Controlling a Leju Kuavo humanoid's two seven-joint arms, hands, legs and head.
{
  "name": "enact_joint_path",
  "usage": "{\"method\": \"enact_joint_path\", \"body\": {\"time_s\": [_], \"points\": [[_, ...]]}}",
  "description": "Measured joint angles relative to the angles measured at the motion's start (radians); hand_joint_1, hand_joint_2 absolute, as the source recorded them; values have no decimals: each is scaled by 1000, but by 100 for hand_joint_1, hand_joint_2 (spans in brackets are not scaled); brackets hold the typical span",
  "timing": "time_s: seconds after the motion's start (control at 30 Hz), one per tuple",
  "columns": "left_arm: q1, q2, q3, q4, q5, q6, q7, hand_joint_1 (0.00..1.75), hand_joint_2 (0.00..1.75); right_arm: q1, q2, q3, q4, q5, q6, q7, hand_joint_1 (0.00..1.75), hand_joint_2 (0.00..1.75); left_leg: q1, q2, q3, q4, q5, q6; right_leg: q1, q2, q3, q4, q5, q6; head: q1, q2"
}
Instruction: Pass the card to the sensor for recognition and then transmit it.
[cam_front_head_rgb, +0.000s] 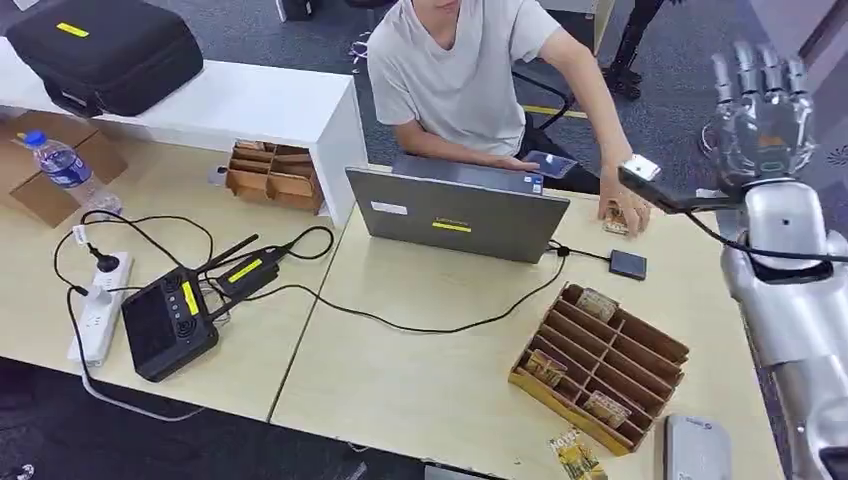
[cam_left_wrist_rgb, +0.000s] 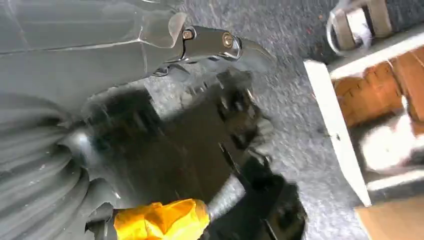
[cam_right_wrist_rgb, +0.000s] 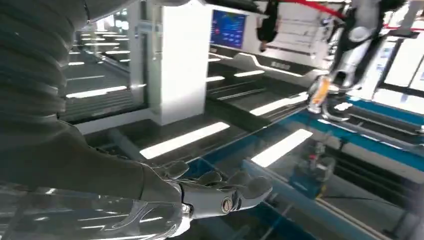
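The card (cam_front_head_rgb: 615, 224) is flat on the table (cam_front_head_rgb: 420, 350) under the person's hand (cam_front_head_rgb: 627, 212), just past the small black sensor (cam_front_head_rgb: 627, 264) by the laptop (cam_front_head_rgb: 460, 210). The robot's right hand (cam_front_head_rgb: 760, 115) is raised beside the table, fingers straight and apart, holding nothing. Its left hand (cam_left_wrist_rgb: 220, 45) is too blurry to tell

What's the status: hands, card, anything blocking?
Right hand raised, fingers apart, empty. Left hand blurred, state unclear. Card under a person's hand by the laptop. Path blocked by that hand.
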Motion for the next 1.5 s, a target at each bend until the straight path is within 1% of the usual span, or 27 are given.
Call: {"method": "enact_joint_path", "body": {"time_s": [0.07,0.13,0.23,0.33,0.43,0.5,0.63,0.73,0.8,0.87,0.9,1.0,1.07,1.13,1.2,1.27,1.33,1.43,1.5], "points": [[4,20,6,0,6,-2,0,0,175,34,-63,-50,-47,-7,7,-13,0,175,0,-2,-1,0,0,0,0,-2,0,0,0,0,0,0],[10,31,8,0,9,-3,4,0,175,62,-115,-99,-82,-14,8,-24,0,175,0,-2,-1,0,0,0,0,-2,0,0,0,0,0,0],[13,42,13,0,10,-5,5,0,175,100,-179,-154,-122,-22,9,-31,0,175,0,0,-1,0,0,0,0,0,-1,0,0,0,0,0],[15,53,15,0,10,-5,5,0,175,144,-230,-203,-151,-34,8,-30,0,175,0,0,0,-1,-1,0,0,0,-1,0,0,0,-1,0],[22,61,21,0,9,-6,0,0,175,221,-293,-270,-183,-52,6,-27,0,175,0,-3,-1,-1,0,0,1,-4,0,0,-1,1,0,0],[28,66,21,0,9,-6,-3,0,175,269,-321,-318,-195,-56,5,-23,0,175,0,-3,-2,-1,-1,0,0,-3,0,0,-1,1,0,0],[30,72,23,0,10,-6,-3,0,175,338,-356,-388,-212,-50,11,-6,0,175,0,0,0,-1,-1,1,0,0,-1,0,-1,1,0,0],[36,73,28,0,15,-6,-3,0,175,424,-384,-471,-214,-43,56,50,0,175,0,-4,-1,-1,-1,1,1,-5,0,-1,-2,1,0,0],[43,74,30,0,21,-5,-3,0,175,501,-390,-559,-211,-30,83,94,0,175,0,-7,-1,-1,-1,2,0,-7,1,-1,-3,3,0,0],[46,75,32,0,24,-5,-3,0,175,585,-391,-642,-206,-21,104,122,0,175,0,-8,-2,-1,-2,2,0,-8,1,-1,-4,3,0,0],[46,76,34,0,24,-5,-2,0,175,633,-391,-698,-203,-16,114,138,0,175,0,-9,-2,-1,-2,3,0,-9,1,-1,-4,3,0,0],[50,76,38,0,24,-5,6,0,175,756,-379,-840,-193,3,122,152,0,175,0,-10,-3,-1,-3,3,0,-11,1,-1,-6,3,0,0],[52,77,39,0,24,-6,9,0,175,829,-371,-913,-183,8,156,179,0,175,0,-10,-2,-1,-4,3,0,-10,1,-1,-6,2,0,0],[53,78,39,0,23,-6,15,0,175,896,-358,-976,-172,9,169,195,0,175,0,-10,-2,-1,-5,4,0,-10,1,-1,-7,4,0,0],[54,78,39,0,22,-7,17,0,175,946,-343,-1017,-162,9,171,203,0,175,0,-9,-2,-2,-6,3,0,-9,1,-1,-8,3,-1,0],[54,81,39,0,20,-10,20,0,175,990,-323,-1060,-143,9,193,224,0,175,0,-8,0,-2,-6,3,0,-8,1,-1,-8,3,0,0],[54,82,39,0,20,-11,26,0,175,1034,-295,-1093,-120,9,193,235,0,175,0,-8,0,-2,-6,3,0,-8,2,-1,-8,3,0,0],[55,84,39,0,19,-12,30,0,175,1079,-255,-1124,-66,9,165,242,0,175,0,-8,0,-3,-6,3,0,-8,1,-1,-8,3,0,0],[55,88,39,0,19,-12,30,0,175,1098,-234,-1136,-42,9,151,245,0,175,0,-4,1,-3,-7,2,0,-4,1,-1,-8,3,0,0]]}}
